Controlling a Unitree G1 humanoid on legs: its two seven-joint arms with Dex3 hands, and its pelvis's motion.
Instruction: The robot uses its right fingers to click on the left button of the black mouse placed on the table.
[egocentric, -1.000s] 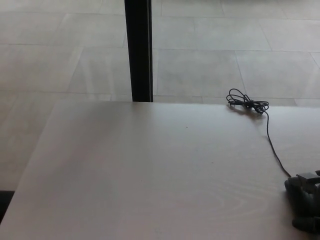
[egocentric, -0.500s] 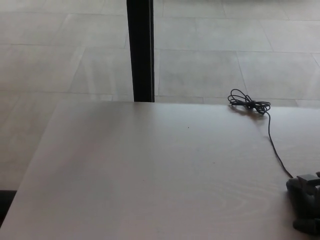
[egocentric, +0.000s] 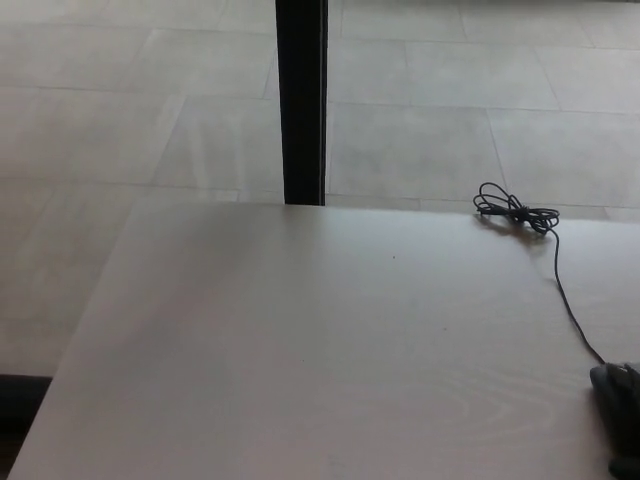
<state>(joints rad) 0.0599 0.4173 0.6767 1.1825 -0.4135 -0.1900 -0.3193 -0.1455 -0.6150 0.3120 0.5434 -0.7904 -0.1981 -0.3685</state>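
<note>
A pale table (egocentric: 300, 350) stands over tiled floor; the black mouse (egocentric: 620, 405) sits at frame's edge. You can see only fingertips of the right hand; a blind press could miss the button.

Black mouse (egocentric: 620, 415) at table (egocentric: 300, 350) edge – cable (egocentric: 560, 280) coiled behind.

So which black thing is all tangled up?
The cable: it's bunched in loops at the far right of the table. The post is straight, and the mouse is a smooth lump.
</note>
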